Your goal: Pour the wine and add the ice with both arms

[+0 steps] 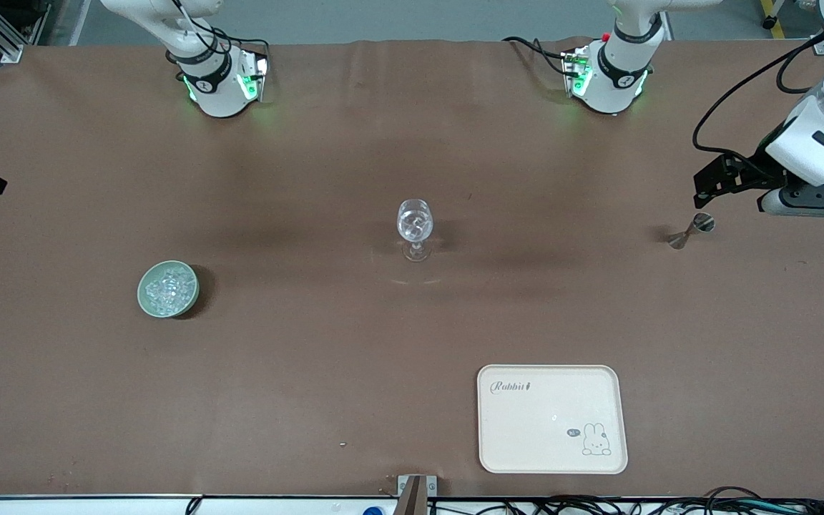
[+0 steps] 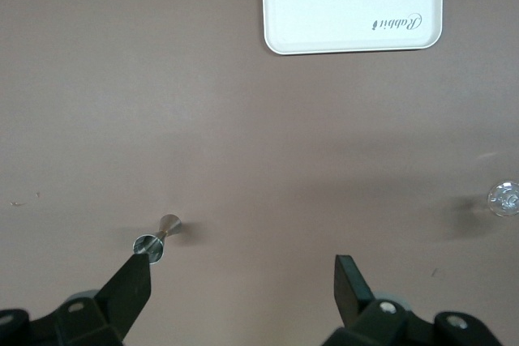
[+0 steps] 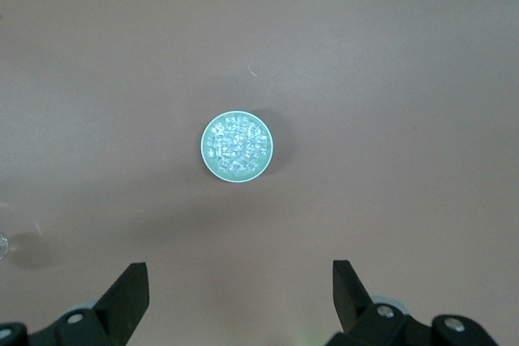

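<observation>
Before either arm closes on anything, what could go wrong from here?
1. The jigger is small and narrow-waisted; the open left gripper sits off-centre to it, one finger almost over it, and might knock it over.
2. The wine glass stands on a thin stem, so a bump while pouring could tip it.
3. The ice is heaped in the green bowl; the open right gripper could scatter cubes.

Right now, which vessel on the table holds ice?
The pale green bowl toward the right arm's end, heaped with ice; wine glass looks empty, jigger is bare metal.
</observation>
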`<state>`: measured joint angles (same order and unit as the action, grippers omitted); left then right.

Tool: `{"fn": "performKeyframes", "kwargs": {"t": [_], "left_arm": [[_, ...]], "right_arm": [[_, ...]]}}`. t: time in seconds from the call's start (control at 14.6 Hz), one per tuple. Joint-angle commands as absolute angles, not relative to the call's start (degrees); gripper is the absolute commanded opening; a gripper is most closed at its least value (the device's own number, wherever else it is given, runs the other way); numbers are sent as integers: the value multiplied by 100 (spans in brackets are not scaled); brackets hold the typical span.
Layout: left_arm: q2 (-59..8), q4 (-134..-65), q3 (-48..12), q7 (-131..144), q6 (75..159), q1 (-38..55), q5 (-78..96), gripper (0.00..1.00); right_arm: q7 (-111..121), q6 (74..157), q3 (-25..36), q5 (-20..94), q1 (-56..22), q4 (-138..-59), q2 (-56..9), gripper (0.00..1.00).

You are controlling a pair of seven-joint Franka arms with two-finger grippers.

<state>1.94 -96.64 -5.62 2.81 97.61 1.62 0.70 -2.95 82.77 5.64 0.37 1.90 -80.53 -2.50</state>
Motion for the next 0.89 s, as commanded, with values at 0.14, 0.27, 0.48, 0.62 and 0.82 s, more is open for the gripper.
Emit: {"fn": "performKeyframes", "kwargs": {"t": [0.14, 0.27, 0.48, 0.62, 0.82], "left_arm": [[158, -9571, -580, 387, 9765, 176, -44, 100], [158, -9571, -589, 387, 9756, 167, -44, 100], [149, -9571, -589, 396, 9756, 167, -44, 100], [115, -9571, -580, 396, 9756, 167, -44, 100], [88, -9571, -571, 369, 9756, 141, -44, 100]], "right_arm": [[-237, 8288, 483, 62, 272, -8200, -114, 100], [-237, 8279, 483, 62, 281, -8200, -114, 100], [-246, 8279, 483, 62, 273, -8218, -106, 100], [-237, 8271, 483, 62, 281, -8218, -105, 100], [-246, 8235, 483, 62, 281, -8218, -105, 100]]}}
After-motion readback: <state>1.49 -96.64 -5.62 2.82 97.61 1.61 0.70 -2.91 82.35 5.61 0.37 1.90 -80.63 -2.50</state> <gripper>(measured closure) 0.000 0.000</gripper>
